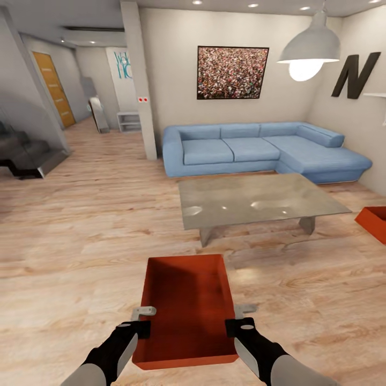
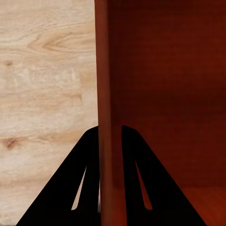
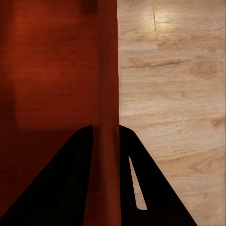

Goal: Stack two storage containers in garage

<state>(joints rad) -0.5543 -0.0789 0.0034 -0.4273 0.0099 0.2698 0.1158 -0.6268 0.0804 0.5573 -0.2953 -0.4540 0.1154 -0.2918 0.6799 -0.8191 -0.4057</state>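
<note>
Black forearms, grey sleeves, dark triangular pincer fingers [image 2: 70, 188]

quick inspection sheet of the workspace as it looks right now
surface: light wood-plank floor; living room, not the garage.
job's things: one orange-red container sits between both arms; second container is on the floor at the right edge, partly cut off.
clutter: nothing seen loose on the floor.
grippers: left gripper has fingers on either side of the container's left wall; right gripper straddles its right wall the same way.
cables: nothing seen.
surroundings: glass coffee table, blue sofa, pendant lamp, framed picture, stairs, wood door.
</note>
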